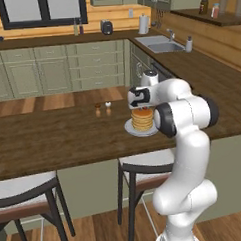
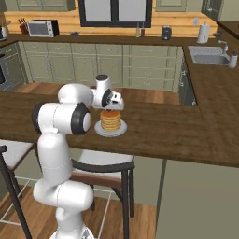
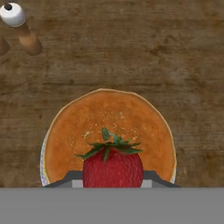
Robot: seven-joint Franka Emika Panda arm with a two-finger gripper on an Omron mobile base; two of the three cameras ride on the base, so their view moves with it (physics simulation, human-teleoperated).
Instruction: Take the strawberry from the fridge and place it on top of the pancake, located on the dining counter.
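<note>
The two-finger gripper (image 3: 113, 186) is clamped on the small red green-capped strawberry (image 3: 113, 168), poised directly above the round golden-brown pancake (image 3: 109, 135) stack, ready for release.

The white arm (image 1: 186, 139) rose, folded at its elbow and reached forward, wrist turned downward. Its gripper (image 3: 113, 177) pointed straight down, jaws clamped (tips barely visible) on the strawberry (image 3: 113, 168) between them.

Two small shakers (image 1: 103, 108) stand together, a sink (image 1: 161, 44) and paper towel roll (image 1: 144, 24) behind.
</note>
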